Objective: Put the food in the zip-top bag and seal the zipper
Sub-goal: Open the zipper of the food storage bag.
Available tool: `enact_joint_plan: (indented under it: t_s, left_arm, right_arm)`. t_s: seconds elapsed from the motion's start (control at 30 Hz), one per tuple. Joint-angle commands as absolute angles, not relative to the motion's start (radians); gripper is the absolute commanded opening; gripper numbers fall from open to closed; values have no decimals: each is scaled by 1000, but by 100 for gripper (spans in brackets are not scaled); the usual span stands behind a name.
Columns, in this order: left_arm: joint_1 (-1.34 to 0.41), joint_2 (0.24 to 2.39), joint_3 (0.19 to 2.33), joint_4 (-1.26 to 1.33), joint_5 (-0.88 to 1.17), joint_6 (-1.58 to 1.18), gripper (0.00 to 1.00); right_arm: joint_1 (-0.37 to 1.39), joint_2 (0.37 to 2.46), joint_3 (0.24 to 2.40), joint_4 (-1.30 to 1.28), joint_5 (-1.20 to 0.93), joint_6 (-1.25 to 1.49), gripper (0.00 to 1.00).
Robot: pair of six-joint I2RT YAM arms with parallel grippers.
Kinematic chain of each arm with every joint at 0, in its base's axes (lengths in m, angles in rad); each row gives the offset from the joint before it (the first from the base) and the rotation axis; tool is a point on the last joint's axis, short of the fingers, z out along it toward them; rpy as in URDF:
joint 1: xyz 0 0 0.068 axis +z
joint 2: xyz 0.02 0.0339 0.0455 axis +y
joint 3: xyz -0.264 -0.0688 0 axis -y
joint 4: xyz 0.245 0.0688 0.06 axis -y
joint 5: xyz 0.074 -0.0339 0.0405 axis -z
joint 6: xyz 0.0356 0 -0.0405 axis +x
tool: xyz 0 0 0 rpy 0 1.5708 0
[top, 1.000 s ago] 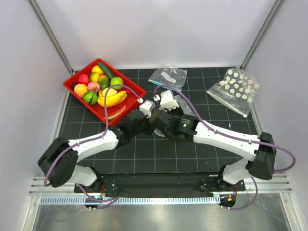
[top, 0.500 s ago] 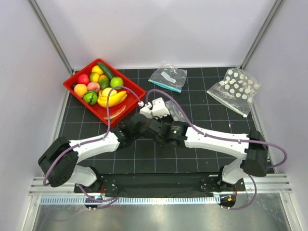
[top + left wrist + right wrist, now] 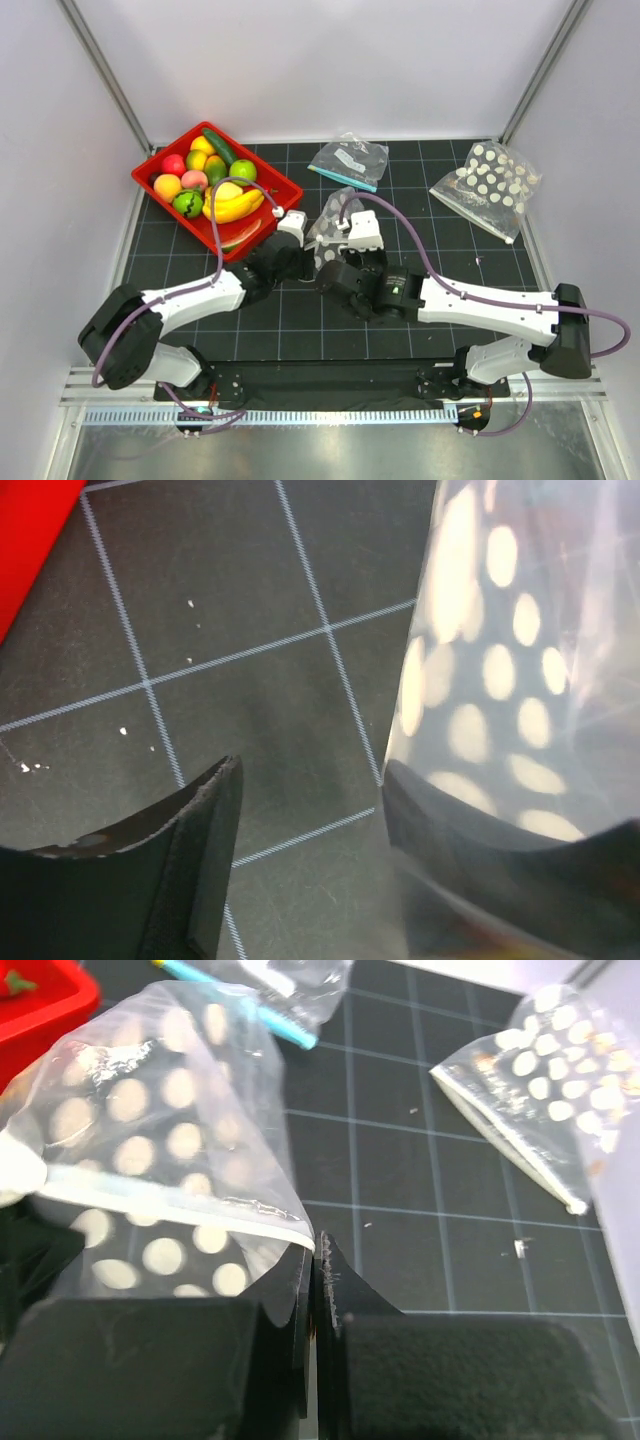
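Observation:
The zip-top bag [image 3: 329, 226], clear with white dots, stands crumpled at the table's middle between both grippers. My right gripper [image 3: 320, 1247] is shut on a corner of the bag [image 3: 165, 1150] at its zipper [image 3: 175, 1203]; in the top view it [image 3: 337, 256] sits just right of the bag. My left gripper [image 3: 311, 772] is open at the bag's left edge [image 3: 480, 680]; its right finger [image 3: 470, 830] shows through the dotted plastic, its left finger [image 3: 205, 845] is over bare mat. The food [image 3: 225, 195], bananas, green, red and orange pieces, lies in the red tray [image 3: 155, 162].
A clear undotted bag with a teal strip [image 3: 348, 160] lies at the back middle. A second dotted bag [image 3: 490, 183] lies at the back right, also in the right wrist view [image 3: 545, 1085]. The tray's corner [image 3: 30, 540] is just left of my left gripper.
My right arm has swung back to the right and nearer, its wrist turned. The dotted bag now stands up in view between the two grippers. My left gripper shifted slightly left.

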State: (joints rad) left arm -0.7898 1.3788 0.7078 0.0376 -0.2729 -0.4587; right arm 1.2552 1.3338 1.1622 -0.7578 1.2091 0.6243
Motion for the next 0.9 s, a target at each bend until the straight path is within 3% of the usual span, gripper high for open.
enact_joint_plan:
  t_s: [0.0,0.1,0.2,0.43,0.57,0.8,0.87]
  left_arm:
    - [-762,1403,733,3,-301,-488,59]
    - [-764,1437,762,-43,-308,-485,56]
    - [-762,1448,775,-41,-279,-477,52]
    - [-764,1437,772,-5,-155,-439,42]
    - [-764,1411,750,50,-104,-433,41]
    - [-764,1359,704,112,-55,-423,45]
    - [-764,1355,700,115,-43,-422,38]
  right_arm:
    - [1252,1325,1253,-987,1439,757,1]
    - [1246,1365,1327,-1201,1494,907,1]
    - [1246,1402,1364,-1247,1490,899,1]
    - [1246,1474,1312,-978,1355,604,1]
    - [1223,1477,1261,-749,1188,467,1]
    - [1189,1463,1190,-569,974,370,4]
    - [1178,1462,1183,-551,943,365,6]
